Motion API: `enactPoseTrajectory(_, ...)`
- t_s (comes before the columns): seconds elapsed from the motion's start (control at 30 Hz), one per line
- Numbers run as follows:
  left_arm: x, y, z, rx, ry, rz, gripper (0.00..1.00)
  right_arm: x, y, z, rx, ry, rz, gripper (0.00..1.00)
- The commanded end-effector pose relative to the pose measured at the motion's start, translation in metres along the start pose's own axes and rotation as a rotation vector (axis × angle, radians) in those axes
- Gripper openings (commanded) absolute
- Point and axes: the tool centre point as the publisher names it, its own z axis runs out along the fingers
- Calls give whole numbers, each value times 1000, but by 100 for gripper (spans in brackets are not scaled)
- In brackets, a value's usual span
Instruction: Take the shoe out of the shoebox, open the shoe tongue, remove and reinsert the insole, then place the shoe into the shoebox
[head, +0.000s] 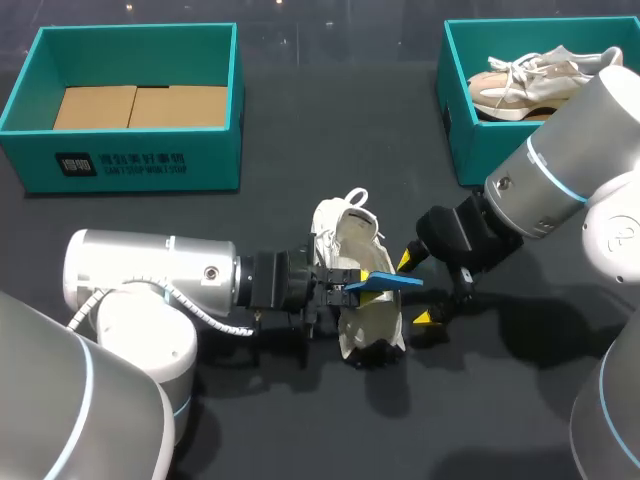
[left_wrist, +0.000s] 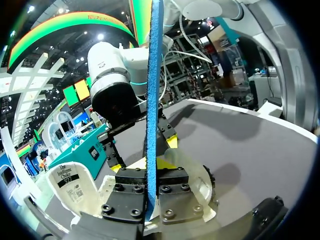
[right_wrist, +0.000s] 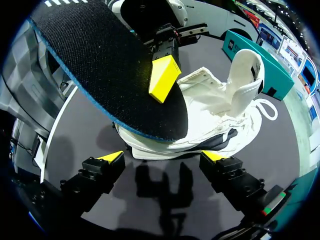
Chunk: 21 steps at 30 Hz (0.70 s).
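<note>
1. Clamping the blue insole (head: 388, 282) from both sides, the left claw (head: 345, 286) is holding it out over the white shoe (head: 352, 250). In the left wrist view the insole is showing edge-on between the fingers.
2. One yellow fingertip (right_wrist: 164, 77) of that claw is pressing against the insole's dark underside, seen from the right wrist view.
3. The right claw (head: 415, 292) is hanging just beside the free end of the insole with its fingers spread apart, gripping nothing. The shoe is sitting ahead of the gap between them, not touching them.
4. The white shoe is resting on the dark table (head: 300, 430) between the two arms, under the insole, with its tongue standing up and a lace loop trailing from its far end.
5. Farther out, the left teal shoebox (head: 130, 165) is standing at the table's far left with only brown cardboard (head: 135, 105) showing inside.
6. The right teal shoebox (head: 462, 130) is standing at the far right, holding a beige shoe (head: 520, 85) — both boxes are well apart from the white shoe.
</note>
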Motion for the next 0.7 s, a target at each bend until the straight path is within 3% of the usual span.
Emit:
enactPoseTrajectory(0.03,1,7,0,-10,-2,0,0,1,1,1,4,-2,1,100)
enactPoseTrajectory(0.7,-4,47,0,-49,-61,-51,0,1,1,1,4,-2,1,100)
